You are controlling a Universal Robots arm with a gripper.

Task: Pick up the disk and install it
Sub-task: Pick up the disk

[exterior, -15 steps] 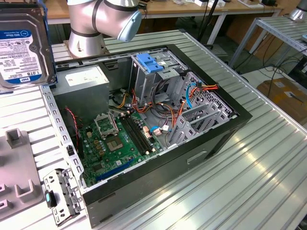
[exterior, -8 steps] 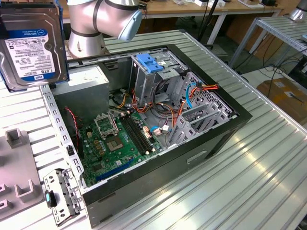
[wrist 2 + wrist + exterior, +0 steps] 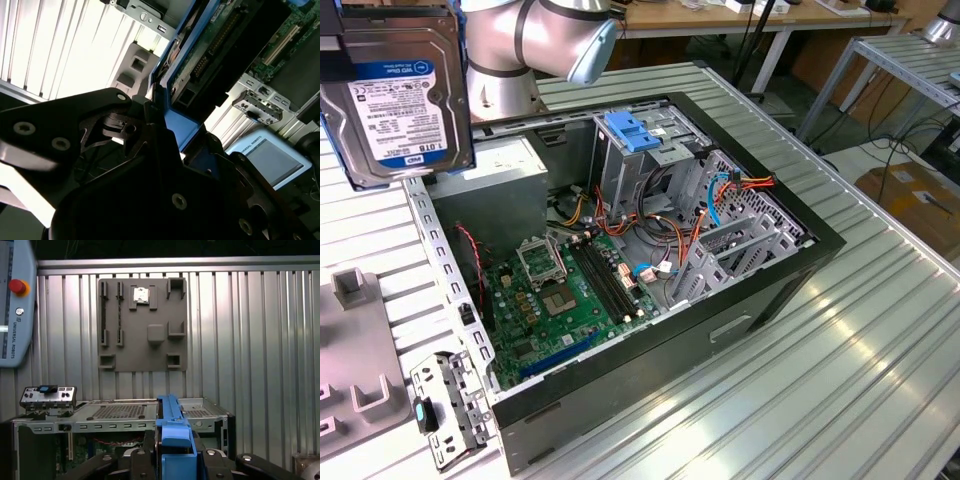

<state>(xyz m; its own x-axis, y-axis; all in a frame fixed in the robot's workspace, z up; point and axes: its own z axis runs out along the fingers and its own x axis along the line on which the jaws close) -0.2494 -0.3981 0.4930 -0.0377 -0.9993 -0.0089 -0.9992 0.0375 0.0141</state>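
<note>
Disk (image 3: 395, 95) is held aloft and upright, label facing out, at the exterior view's upper left, apart from the rim of the open computer case (image 3: 820, 240) on the tabletop (image 3: 880, 350). The drive cage (image 3: 640, 160) inside stands well away, with open air between. In the first wrist view the claw (image 3: 172, 460) is clenched on the disk's blue frame, seen edge-on before a grey fixture plate (image 3: 142, 322). The second wrist view shows the disk's circuit-board side.
</note>
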